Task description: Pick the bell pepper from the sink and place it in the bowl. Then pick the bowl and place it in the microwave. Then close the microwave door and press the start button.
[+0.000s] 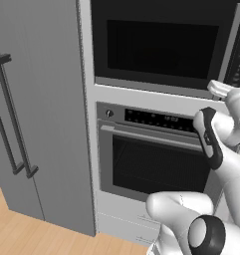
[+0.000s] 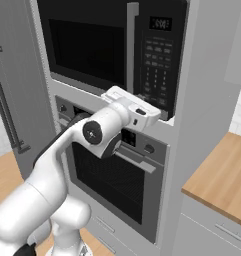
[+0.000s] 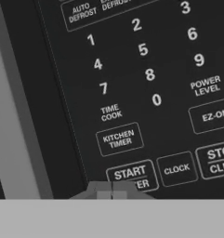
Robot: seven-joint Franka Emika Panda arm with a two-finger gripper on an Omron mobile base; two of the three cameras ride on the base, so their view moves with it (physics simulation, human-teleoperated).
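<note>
Now | claw [image 3: 112, 191] pinched closed at START button [image 3: 130, 174] | microwave door [image 1: 161, 47] closed | wood floor [image 1: 22, 234]

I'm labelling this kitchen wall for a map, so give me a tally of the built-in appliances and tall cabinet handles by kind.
Microwave: 1
Oven with a bar handle, below the microwave: 1
Long dark vertical cabinet handles on the grey cabinet at left: 2
Total: 4
</note>
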